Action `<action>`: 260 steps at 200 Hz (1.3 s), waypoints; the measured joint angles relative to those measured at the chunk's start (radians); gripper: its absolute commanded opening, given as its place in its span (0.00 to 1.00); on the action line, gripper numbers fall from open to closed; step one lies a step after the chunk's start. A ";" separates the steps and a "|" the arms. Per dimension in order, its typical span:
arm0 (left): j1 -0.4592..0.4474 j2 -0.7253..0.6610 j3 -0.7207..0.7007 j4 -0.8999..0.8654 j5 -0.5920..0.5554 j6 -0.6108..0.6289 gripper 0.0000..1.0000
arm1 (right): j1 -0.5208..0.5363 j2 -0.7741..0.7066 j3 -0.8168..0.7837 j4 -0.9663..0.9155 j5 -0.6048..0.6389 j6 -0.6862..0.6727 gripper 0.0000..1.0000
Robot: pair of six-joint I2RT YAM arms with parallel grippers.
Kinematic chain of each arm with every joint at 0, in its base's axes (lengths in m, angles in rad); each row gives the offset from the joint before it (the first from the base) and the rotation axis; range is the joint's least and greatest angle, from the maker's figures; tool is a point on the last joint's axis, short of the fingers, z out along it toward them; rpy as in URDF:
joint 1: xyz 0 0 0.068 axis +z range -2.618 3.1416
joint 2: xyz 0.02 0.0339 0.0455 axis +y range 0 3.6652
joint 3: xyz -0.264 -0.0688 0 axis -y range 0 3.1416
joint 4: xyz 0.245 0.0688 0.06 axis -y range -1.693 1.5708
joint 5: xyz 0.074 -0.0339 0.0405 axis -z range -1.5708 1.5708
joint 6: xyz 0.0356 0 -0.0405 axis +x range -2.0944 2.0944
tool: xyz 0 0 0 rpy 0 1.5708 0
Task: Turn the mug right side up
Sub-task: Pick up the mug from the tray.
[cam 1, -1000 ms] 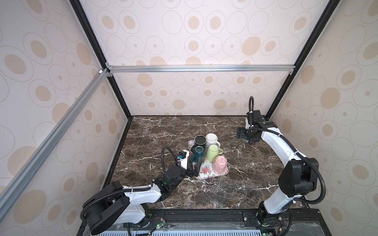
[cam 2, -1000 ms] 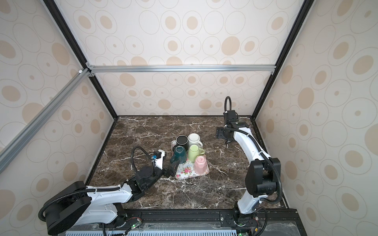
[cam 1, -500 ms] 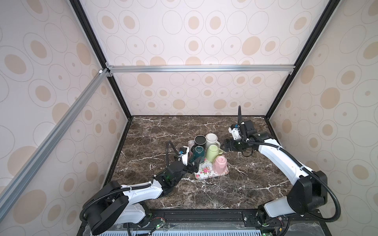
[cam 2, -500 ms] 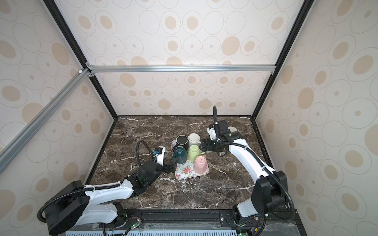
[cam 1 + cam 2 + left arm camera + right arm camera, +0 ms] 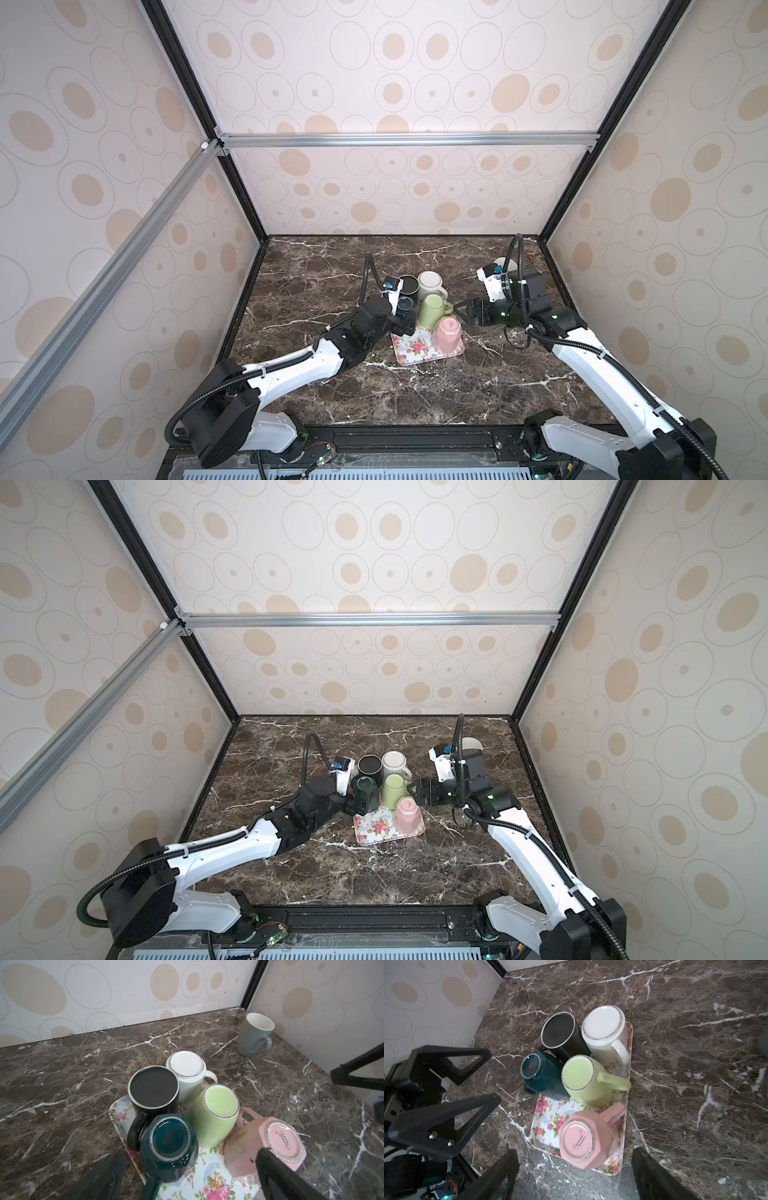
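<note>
Left hand [image 5: 405,324] spread wide, empty, just beside teal mug [image 5: 168,1142]; right hand [image 5: 459,312] open, empty, near pink mug [image 5: 583,1138]

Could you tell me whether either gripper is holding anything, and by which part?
Nothing is held: the left gripper and right gripper both show open, empty jaws.
</note>
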 measured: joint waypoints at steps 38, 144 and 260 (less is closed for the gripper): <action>0.001 0.138 0.101 -0.160 0.030 0.046 0.97 | 0.000 -0.099 -0.091 0.046 0.011 -0.002 0.89; 0.002 0.164 0.101 -0.266 0.023 0.085 0.84 | 0.000 -0.119 -0.169 0.083 0.031 0.007 0.89; 0.025 0.164 0.152 -0.353 -0.032 0.117 0.56 | 0.000 -0.098 -0.180 0.108 0.027 0.023 0.89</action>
